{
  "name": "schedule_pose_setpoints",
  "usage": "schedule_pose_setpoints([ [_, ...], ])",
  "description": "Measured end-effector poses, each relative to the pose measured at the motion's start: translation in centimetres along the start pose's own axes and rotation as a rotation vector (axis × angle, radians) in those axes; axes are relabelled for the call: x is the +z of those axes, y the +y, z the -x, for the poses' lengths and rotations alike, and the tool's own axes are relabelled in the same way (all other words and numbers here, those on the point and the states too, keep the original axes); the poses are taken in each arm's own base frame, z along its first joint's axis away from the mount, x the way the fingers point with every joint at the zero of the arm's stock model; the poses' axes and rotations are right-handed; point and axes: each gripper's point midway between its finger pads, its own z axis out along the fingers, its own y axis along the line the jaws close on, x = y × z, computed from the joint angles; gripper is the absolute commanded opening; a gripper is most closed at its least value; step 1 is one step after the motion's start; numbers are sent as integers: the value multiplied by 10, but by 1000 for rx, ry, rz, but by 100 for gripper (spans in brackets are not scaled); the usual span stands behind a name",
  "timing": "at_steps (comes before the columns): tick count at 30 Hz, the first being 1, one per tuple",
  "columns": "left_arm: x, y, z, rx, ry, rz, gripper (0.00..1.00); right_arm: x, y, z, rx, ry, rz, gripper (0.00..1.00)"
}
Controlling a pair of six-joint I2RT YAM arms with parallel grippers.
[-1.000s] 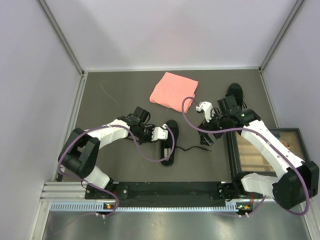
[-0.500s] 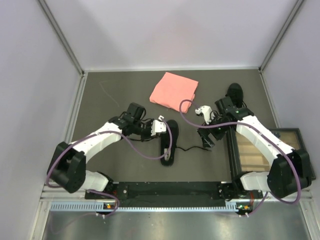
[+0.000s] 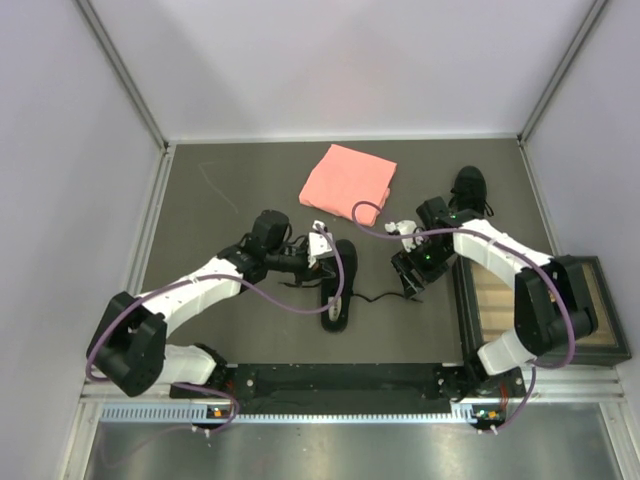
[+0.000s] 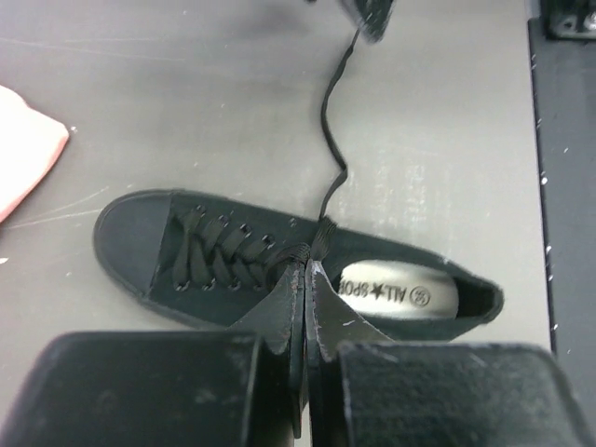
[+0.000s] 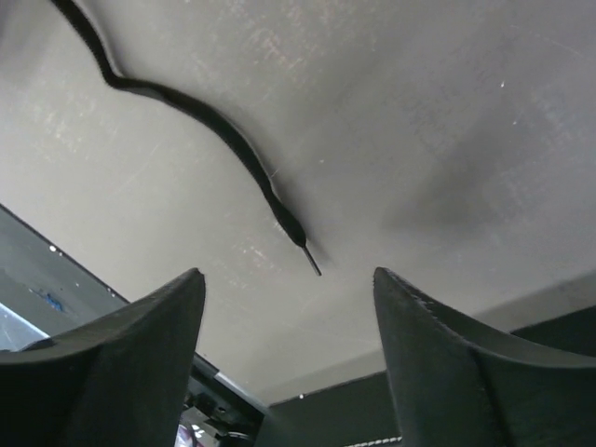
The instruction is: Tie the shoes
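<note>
- The dark grey table [image 3: 250, 190] fills the floor of a pale-walled enclosure, and everything else lies on it.
- The left arm [image 3: 200, 285] reaches in from the near left to the middle of the table. The right arm [image 3: 490, 250] bends in from the near right, beside a dark-framed tray [image 3: 585, 262].
- A pink folded cloth [image 3: 348, 182] lies at the far middle, well apart from both grippers.
- The near shoe [image 3: 338, 300], black, lies in the middle of the table. In the left wrist view it lies crosswise, with its pale insole [image 4: 391, 293] showing.
- The far shoe [image 3: 469, 188], also black, sits at the far right, just beyond the right arm's wrist.
- The left gripper [image 4: 304, 279] hangs over the near shoe's throat. Its fingers are pressed together with only a slit between them. Their tips are at the laced part, but I cannot tell whether a lace is pinched there.
- The right gripper [image 5: 287, 275] has its fingers spread wide and holds nothing. It hovers low over bare table.
- One thin black lace [image 4: 328, 140] trails loose from the near shoe across the table toward the right gripper.
- The lace's tip [image 5: 312, 263] lies flat on the table, between the spread fingers in the right wrist view.
</note>
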Motion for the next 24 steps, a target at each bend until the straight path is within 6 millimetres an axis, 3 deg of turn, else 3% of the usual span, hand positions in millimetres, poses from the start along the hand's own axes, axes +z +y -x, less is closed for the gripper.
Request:
schedule_pose_setpoints([
  [8,13,-18,10,8,-46,-39,0,15,-8,-5,51,56,-24,62],
  [15,13,-19,9,11,-50,-37,0,26,-10,-7,26,97,-49,58],
  [20,13,-19,9,20,-49,-37,0,34,-4,-6,-26,105,-64,49],
  [23,13,-18,9,27,-49,-37,0,36,-3,-6,-55,116,-87,37],
  [24,13,-18,8,28,-49,-37,0,37,-2,-7,-64,119,-93,10],
])
